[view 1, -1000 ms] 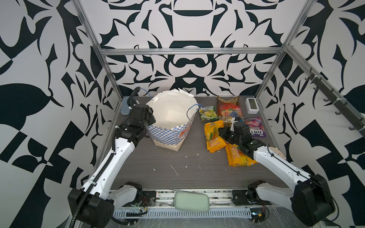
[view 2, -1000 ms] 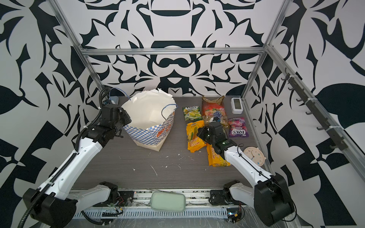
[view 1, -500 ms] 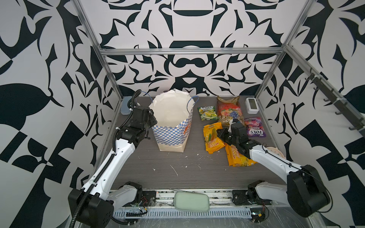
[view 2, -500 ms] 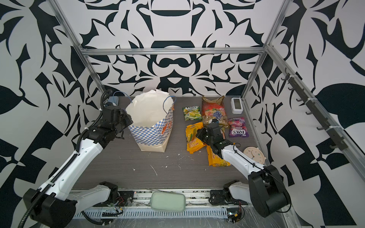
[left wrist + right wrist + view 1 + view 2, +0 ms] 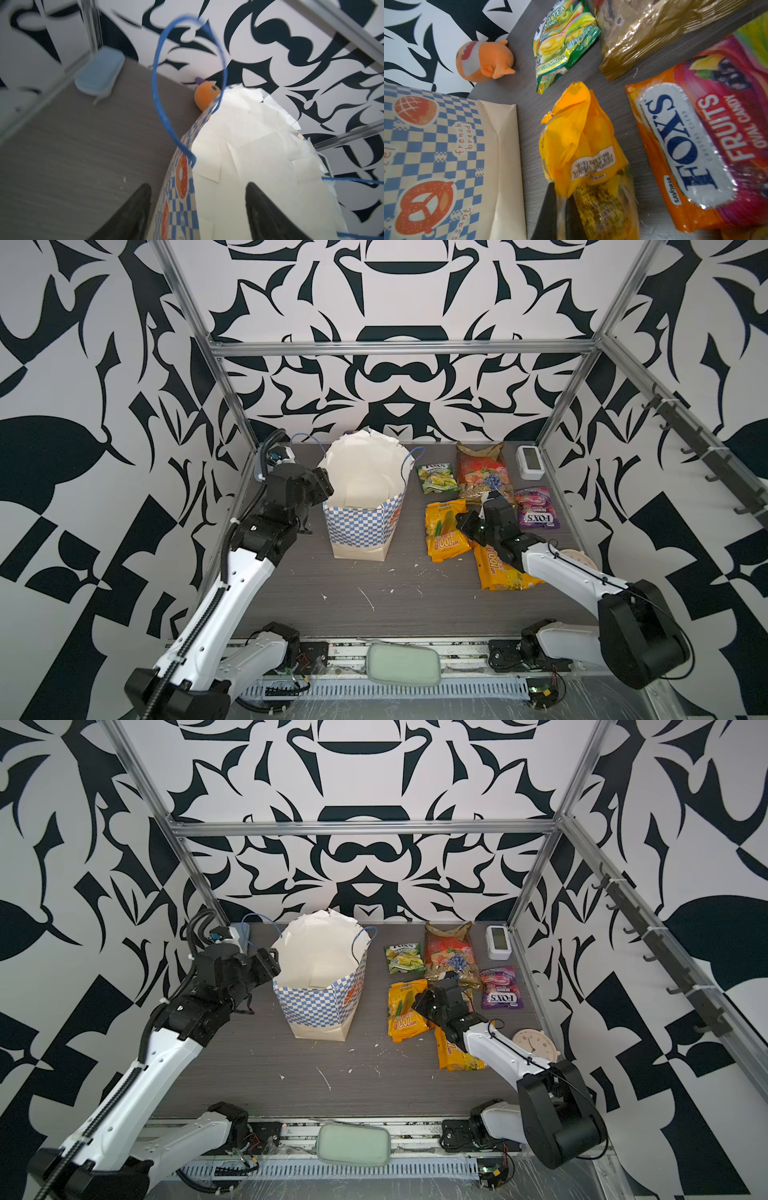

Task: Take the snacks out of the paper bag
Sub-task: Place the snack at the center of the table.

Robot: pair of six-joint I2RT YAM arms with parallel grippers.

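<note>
Right gripper: pinches the yellow packet by its edge; you probably mean to reposition it.
Yellow packet: right of the bag, long axis near to far.
Paper bag: upright, centre-left, mouth up, long axis vertical.
Left gripper: jaws spread astride the bag's left rim, placed to steady it.
Far right: green packet and gold-red bag lie flat.

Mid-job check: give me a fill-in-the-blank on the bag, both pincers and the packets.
The tall cream paper bag with a blue checkered band stands ___.
The left pincer is ___, one finger on each side of the bag's rim.
The glossy plastic packet clamped in the shut right pincer is coloured ___.
The glossy purple plastic packet bears the brand name ___.
Missing: upright; open; yellow-orange; FOX'S
</note>
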